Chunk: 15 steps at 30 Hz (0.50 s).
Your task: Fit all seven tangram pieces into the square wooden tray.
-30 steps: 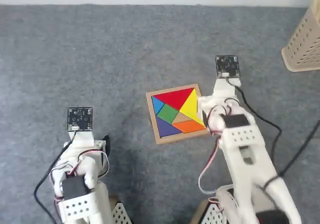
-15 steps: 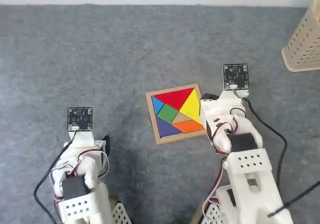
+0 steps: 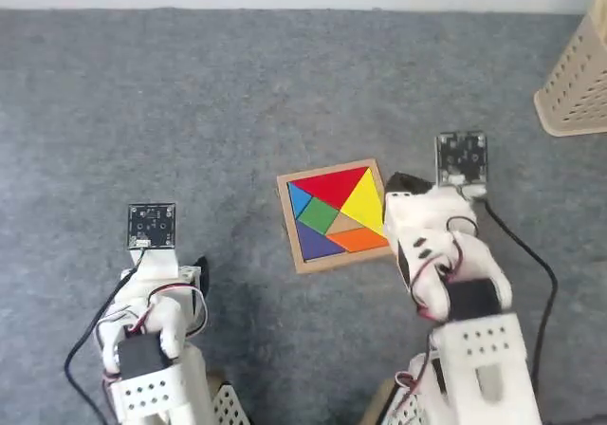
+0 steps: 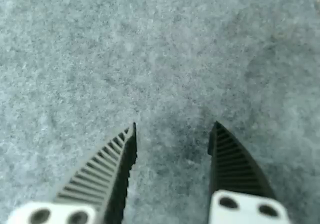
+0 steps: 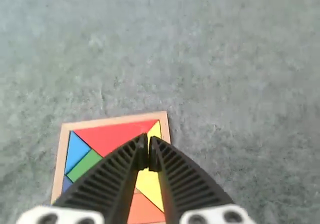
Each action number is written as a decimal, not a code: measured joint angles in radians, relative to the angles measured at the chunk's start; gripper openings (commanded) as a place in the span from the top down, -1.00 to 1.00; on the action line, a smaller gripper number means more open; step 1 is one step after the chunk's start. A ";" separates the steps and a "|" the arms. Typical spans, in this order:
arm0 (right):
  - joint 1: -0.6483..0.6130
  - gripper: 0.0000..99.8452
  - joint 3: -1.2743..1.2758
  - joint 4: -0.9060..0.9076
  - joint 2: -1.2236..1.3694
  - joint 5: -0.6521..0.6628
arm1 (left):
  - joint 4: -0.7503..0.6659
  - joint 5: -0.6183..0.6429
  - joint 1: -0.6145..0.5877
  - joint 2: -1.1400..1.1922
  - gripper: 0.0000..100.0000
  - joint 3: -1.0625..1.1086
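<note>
Square wooden tray (image 3: 332, 260) lies mid-table on grey carpet (image 3: 190, 93), slightly rotated. It holds coloured pieces, among them a red triangle (image 3: 332, 186), yellow triangle (image 3: 365, 202), green square (image 3: 319, 216) and orange piece (image 3: 360, 239). Right arm (image 3: 446, 264) stands just right of tray. Left arm (image 3: 152, 340) sits near left, well apart. Perforated basket (image 3: 579, 74) stands far right.

Both arms are white moulded plastic. The left arm (image 3: 152, 349) and the right arm (image 3: 455, 292) each carry a square black camera board (image 3: 152, 226) at the 12 o'clock end. Thin red and white wires (image 3: 422, 259) loop over the joints, and a black cable (image 3: 531, 254) runs down the right arm's 3 o'clock side. The fingers (image 4: 107, 179) are dark, ribbed and tapered, on white bases with what look like screw holes.
</note>
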 measured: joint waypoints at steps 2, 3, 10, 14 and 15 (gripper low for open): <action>0.000 0.99 0.058 -0.023 -0.064 0.000 | 0.000 0.000 0.000 0.000 0.55 0.000; 0.000 0.99 0.089 -0.049 -0.092 0.000 | 0.000 0.000 0.000 0.000 0.55 0.000; 0.000 0.99 0.301 -0.342 -0.242 0.000 | 0.000 0.000 0.000 0.000 0.55 0.000; 0.000 0.99 0.374 -0.499 -0.270 0.000 | 0.000 0.000 0.000 0.000 0.55 0.000; 0.000 0.99 0.382 -0.522 -0.270 0.000 | 0.000 0.000 0.000 0.000 0.55 0.000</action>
